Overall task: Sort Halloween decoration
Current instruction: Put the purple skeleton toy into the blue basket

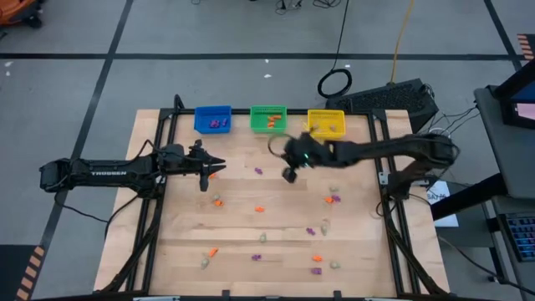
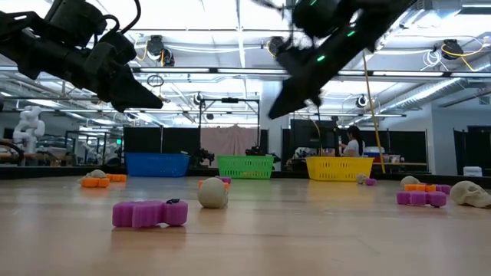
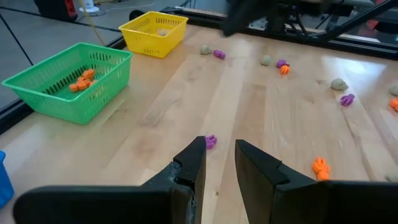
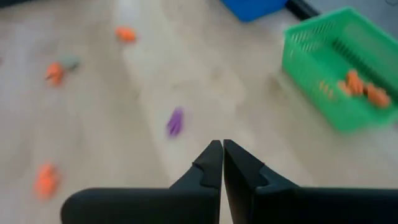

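Tiny purple, orange and pale Halloween decoration pieces lie scattered flat on the wooden table (image 1: 167,251). Among them are a purple one (image 1: 258,170), an orange one (image 1: 259,208) and a pale one (image 1: 217,201). My left gripper (image 1: 206,171) hovers open at the table's left, above the surface, with nothing between its fingers; a purple piece (image 3: 211,141) lies just beyond its tips. My right gripper (image 1: 290,174) hangs above the table's far middle, shut and empty (image 4: 222,144), and a purple piece (image 4: 175,122) lies on the table ahead of it.
Three bins stand in a row at the far edge: blue (image 1: 213,119) with purple pieces, green (image 1: 268,118) with orange pieces, yellow (image 1: 326,122) with pale ones. Black frame rails run along the table's left and right sides. A person stands in the room beyond (image 2: 354,146).
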Tool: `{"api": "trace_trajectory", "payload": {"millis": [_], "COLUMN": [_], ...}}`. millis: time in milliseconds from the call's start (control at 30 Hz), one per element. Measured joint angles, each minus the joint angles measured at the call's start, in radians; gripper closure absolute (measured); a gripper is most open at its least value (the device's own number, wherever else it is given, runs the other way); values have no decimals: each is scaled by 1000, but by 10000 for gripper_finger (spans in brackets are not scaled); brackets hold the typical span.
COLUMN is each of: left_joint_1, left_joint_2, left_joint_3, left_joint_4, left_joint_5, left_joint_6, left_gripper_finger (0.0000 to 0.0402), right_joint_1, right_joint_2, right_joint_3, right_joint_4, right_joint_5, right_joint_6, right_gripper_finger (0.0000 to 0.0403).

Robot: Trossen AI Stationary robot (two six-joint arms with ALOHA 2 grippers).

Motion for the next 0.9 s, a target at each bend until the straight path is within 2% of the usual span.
{"api": "trace_trajectory", "payload": {"millis": [167, 267, 367, 467, 567, 900], "left_joint_1": [0, 0, -24, -85, -170, -457], "left_joint_2": [7, 28, 59, 91, 131, 311], "left_joint_3": [0, 0, 0, 2, 17, 110], "left_joint_4": [-9, -10, 1, 1, 2, 27], "left_joint_5": [17, 65, 107, 92, 50, -161], "left_joint_6": [-23, -29, -47, -54, -56, -132], "left_gripper_finger": [318, 318, 318, 318, 318, 318], "right_joint_1": [154, 239, 307, 347, 360, 357], "right_joint_2": [-103, -128, -131, -128, -126, -127], "right_joint_3": [-42, -42, -42, -44, -89, -301], "right_joint_4": [-183, -273, -319, -324, -262, 141], "right_joint_5": [85, 113, 128, 185, 191, 220], "right_joint_6": [110, 169, 195, 194, 185, 136], "right_gripper_finger": [403, 403, 403, 403, 403, 403]}}
